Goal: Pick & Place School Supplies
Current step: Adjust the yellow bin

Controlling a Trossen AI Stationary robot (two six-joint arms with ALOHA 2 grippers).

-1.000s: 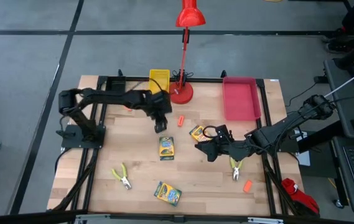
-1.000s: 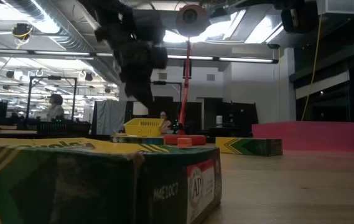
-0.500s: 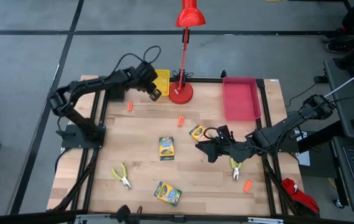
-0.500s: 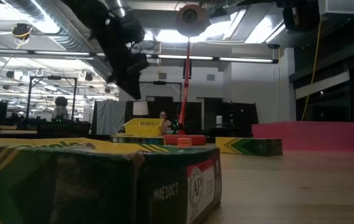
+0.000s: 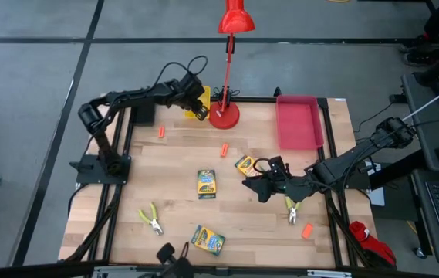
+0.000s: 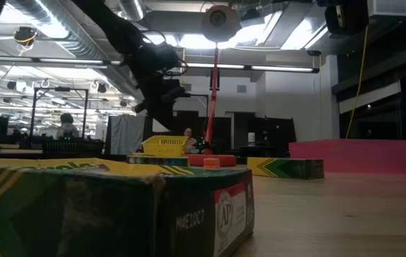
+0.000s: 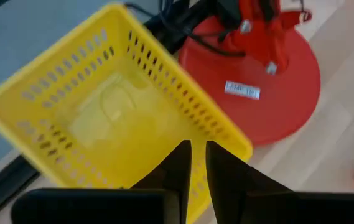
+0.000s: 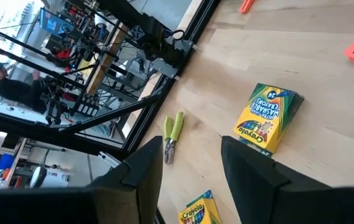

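Observation:
My left gripper [image 5: 202, 113] hovers over the yellow basket [image 5: 197, 97] by the table's far edge, its fingers nearly together with nothing between them [image 7: 198, 163]. My right gripper [image 5: 259, 185] is held high and open, right of centre. Three crayon boxes lie flat on the table [image 5: 206, 184], [image 5: 244, 164], [image 5: 207, 239]. The orange pieces [image 5: 160, 133], [image 5: 224, 149], [image 5: 306, 230] and the lime-handled pliers [image 5: 151, 219], [image 5: 291, 208] also lie on the wood. The right wrist view shows two boxes [image 8: 267, 118] and one pair of pliers [image 8: 172, 134] ahead of its fingers.
The red lamp's base [image 5: 224, 116] stands right beside the yellow basket, and its pole rises above it. The pink tray [image 5: 298, 122] sits at the far right. A black frame rims the table [image 5: 126, 154]. A crayon box fills the low view's foreground [image 6: 103, 207].
My left gripper has moved from over the table's middle, near the central crayon box. It has swung toward the far edge and now hangs over the yellow basket beside the lamp base. The school supplies have stayed where they were.

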